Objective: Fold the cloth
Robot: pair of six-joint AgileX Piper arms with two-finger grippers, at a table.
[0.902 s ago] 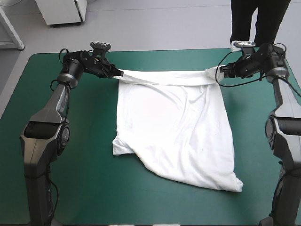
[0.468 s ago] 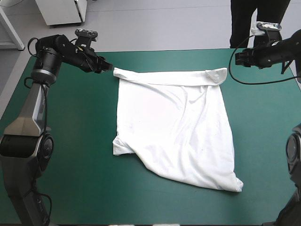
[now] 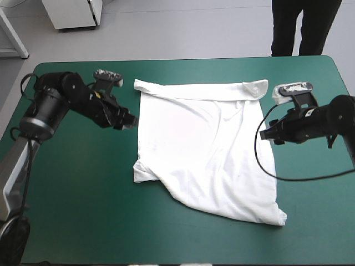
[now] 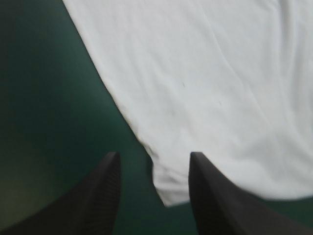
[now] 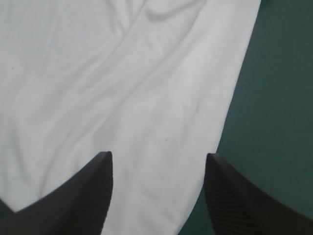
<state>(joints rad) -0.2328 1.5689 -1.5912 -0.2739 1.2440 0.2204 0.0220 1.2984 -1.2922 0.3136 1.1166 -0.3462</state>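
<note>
At the 2 side edges of the T-shirt [image 3: 205, 149], the left gripper [image 3: 130, 121] and right gripper [image 3: 265, 134] both gape wide, empty. I would pinch each edge at matching height, catching both layers, before lifting. Count: 2 grippers, 1 T-shirt, spread mid-table on 1 teal-green cover [image 3: 83, 210].

left fingers [image 4: 98, 196] apart | right fingers [image 5: 90, 196] apart | both pointing inward

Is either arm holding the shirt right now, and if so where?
Nothing is held. The left gripper and right gripper have open jaws at the T-shirt's sides.
</note>
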